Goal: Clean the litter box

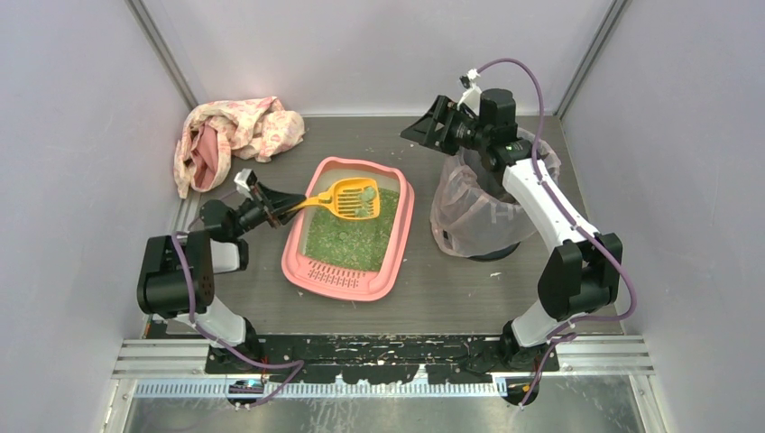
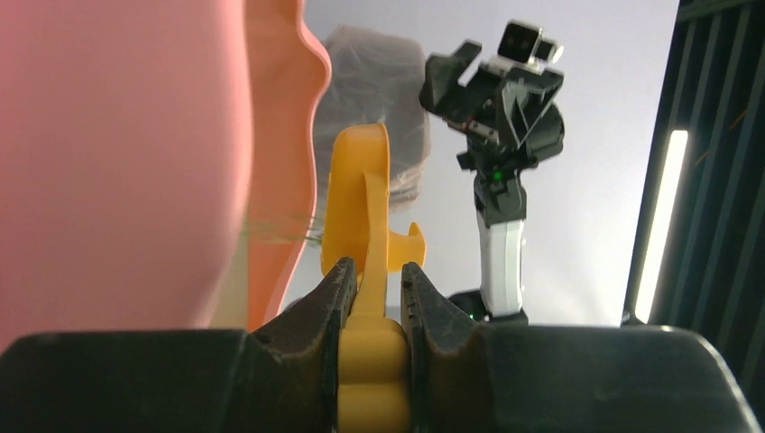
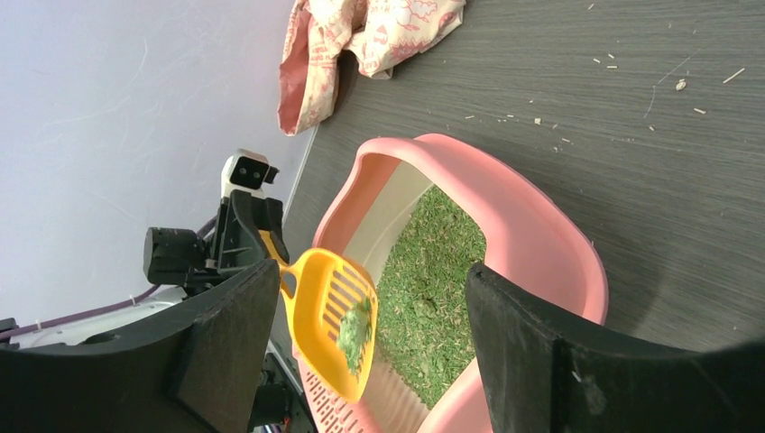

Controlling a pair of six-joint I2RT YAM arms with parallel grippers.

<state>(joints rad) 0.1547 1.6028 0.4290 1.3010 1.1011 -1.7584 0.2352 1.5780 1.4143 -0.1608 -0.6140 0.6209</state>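
- The left gripper (image 2: pixel 374 280) is clenched on the flat handle of a yellow plastic scoop (image 1: pixel 350 198). Its dark, ridged fingers (image 2: pixel 336 298) press the handle from both sides.
- The scoop's blade is shallow and slotted. It reaches out from those fingertips and is held above the far half of the litter box (image 1: pixel 404 216).
- A lumpy green clump (image 1: pixel 365 194) lies in the scoop's blade.
- The litter box is a shallow pink plastic tray with rounded corners and smooth, glossy walls. It lies on the table just ahead of the left gripper, under the scoop.
- Its slotted grate lip (image 1: pixel 336 278) is at the end nearest the arm bases.
- Loose green granules (image 1: pixel 347 242) with a coarse, shredded look cover most of its floor. The pale inner wall is bare at the far end.
- The right gripper (image 1: pixel 435 122) is spread wide and grasps nothing. Its broad black pads (image 3: pixel 225 347) face the litter box from above.
- A dark round bin (image 1: pixel 492 251), lined with a thin, crinkled, translucent pinkish bag (image 1: pixel 456 212), stands below that gripper's wrist. What it contains cannot be made out.
- A soft, rumpled pink patterned cloth (image 1: pixel 236 133) lies in the far corner beyond the left gripper.
- The table (image 1: pixel 451 298) has a dark wood-grain surface dotted with pale crumbs.
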